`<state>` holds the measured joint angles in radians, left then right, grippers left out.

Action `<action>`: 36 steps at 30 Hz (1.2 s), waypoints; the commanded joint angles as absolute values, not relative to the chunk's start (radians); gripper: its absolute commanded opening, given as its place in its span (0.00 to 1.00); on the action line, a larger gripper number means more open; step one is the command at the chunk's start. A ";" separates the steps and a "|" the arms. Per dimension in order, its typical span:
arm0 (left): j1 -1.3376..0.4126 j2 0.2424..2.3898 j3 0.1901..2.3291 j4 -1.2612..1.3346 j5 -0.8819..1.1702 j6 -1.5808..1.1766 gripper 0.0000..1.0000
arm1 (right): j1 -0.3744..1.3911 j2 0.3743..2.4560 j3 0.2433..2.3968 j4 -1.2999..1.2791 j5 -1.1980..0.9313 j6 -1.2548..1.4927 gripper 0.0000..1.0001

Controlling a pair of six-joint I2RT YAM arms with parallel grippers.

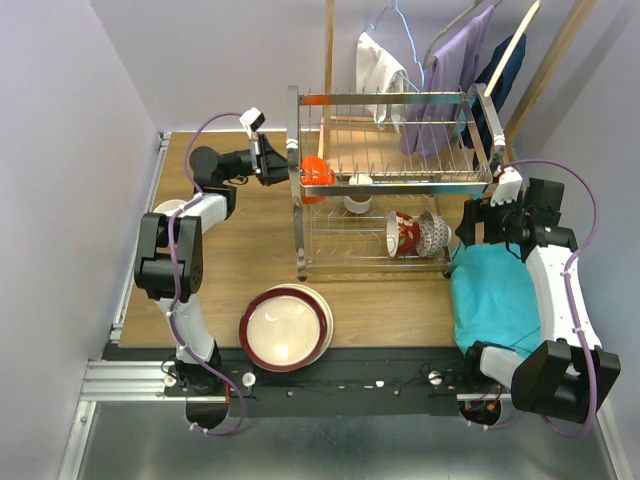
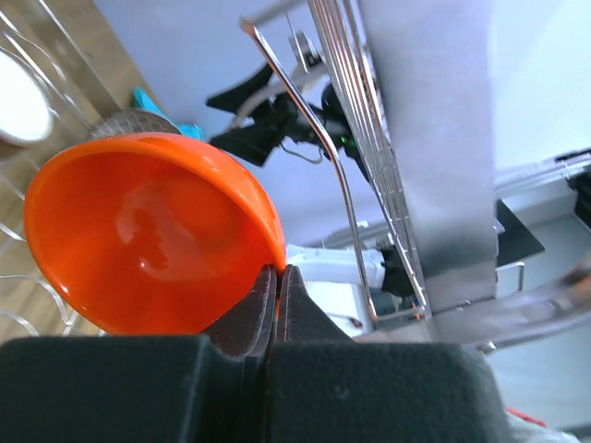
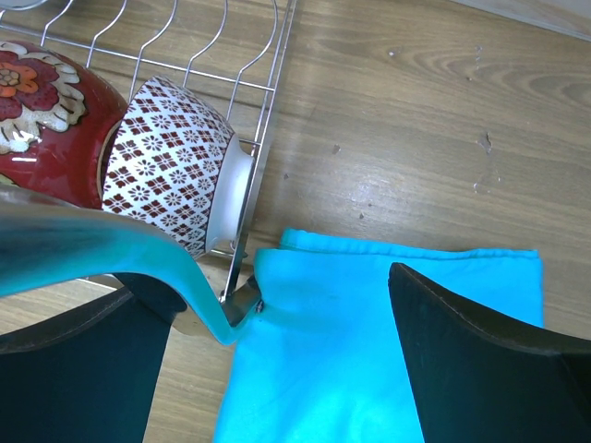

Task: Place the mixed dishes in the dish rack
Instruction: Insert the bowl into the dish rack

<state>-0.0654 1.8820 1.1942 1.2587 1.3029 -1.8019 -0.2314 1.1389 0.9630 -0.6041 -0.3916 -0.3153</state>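
My left gripper [image 1: 292,170] is shut on the rim of a small orange bowl [image 1: 315,172], held at the left end of the chrome dish rack, below the upper tier. In the left wrist view the black fingertips [image 2: 263,300] pinch the orange bowl's [image 2: 138,240] edge beside the rack's wires [image 2: 343,185]. On the lower tier a red-patterned bowl [image 1: 402,233] and a diamond-patterned bowl [image 1: 432,233] lie on their sides. Stacked plates [image 1: 285,327], the top one red-rimmed cream, sit on the table at the front. My right gripper [image 1: 468,232] hangs open over a teal cloth [image 1: 495,290], holding nothing.
The right wrist view has the red-patterned bowl [image 3: 37,101], the diamond-patterned bowl [image 3: 166,166] and the rack's corner [image 3: 242,277] left of the teal cloth [image 3: 369,351]. A pale cup [image 1: 168,207] stands by my left arm. A wooden stand with hanging clothes [image 1: 450,50] is behind the rack.
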 commanded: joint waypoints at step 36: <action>-0.336 1.841 0.950 0.632 1.057 -0.897 0.00 | -0.241 1.147 0.983 -0.647 -0.341 -0.439 1.00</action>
